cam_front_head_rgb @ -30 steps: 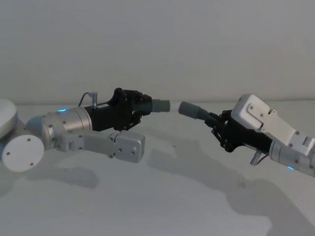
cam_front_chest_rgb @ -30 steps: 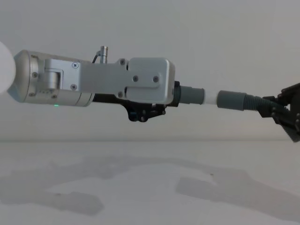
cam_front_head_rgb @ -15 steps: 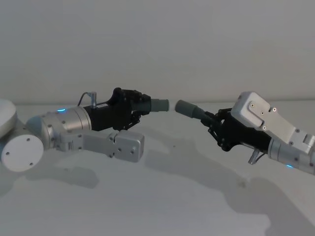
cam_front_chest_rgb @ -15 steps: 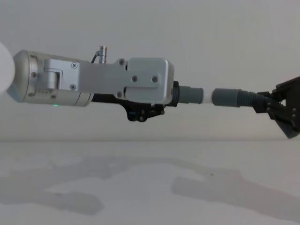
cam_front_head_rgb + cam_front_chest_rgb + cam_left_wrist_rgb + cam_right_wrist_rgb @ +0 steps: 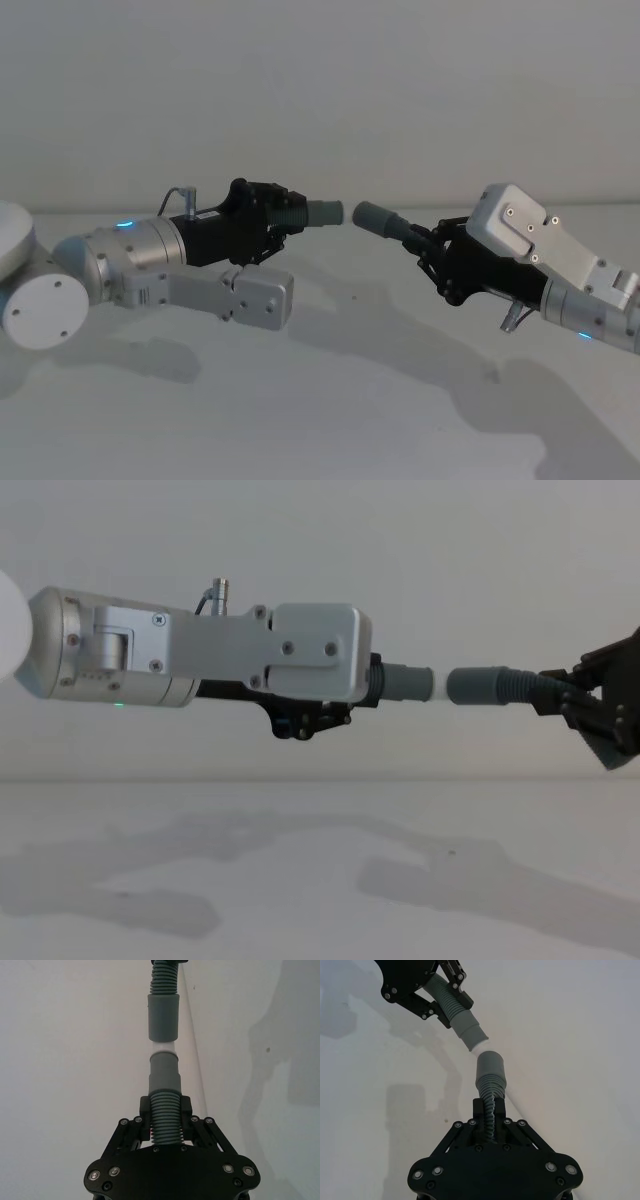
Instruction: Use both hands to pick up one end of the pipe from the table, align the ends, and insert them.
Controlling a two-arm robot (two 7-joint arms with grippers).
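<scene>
Left gripper (image 5: pixel 283 222), right gripper (image 5: pixel 432 252) clamp pipe pieces (ends nearly touching).

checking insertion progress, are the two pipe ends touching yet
Cannot tell. The left wrist view shows the whitish spigot reaching the grey socket, contact unclear.

Ribbed matt grey plastic pipe (image 5: pixel 164 1105); matt white table (image 5: pixel 330 420).

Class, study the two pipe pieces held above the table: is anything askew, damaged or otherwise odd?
Nothing damaged. The left gripper and right gripper each clamp a pipe piece; the whitish spigot faces the grey socket with a small gap, meeting at a slight angle in the right wrist view.
</scene>
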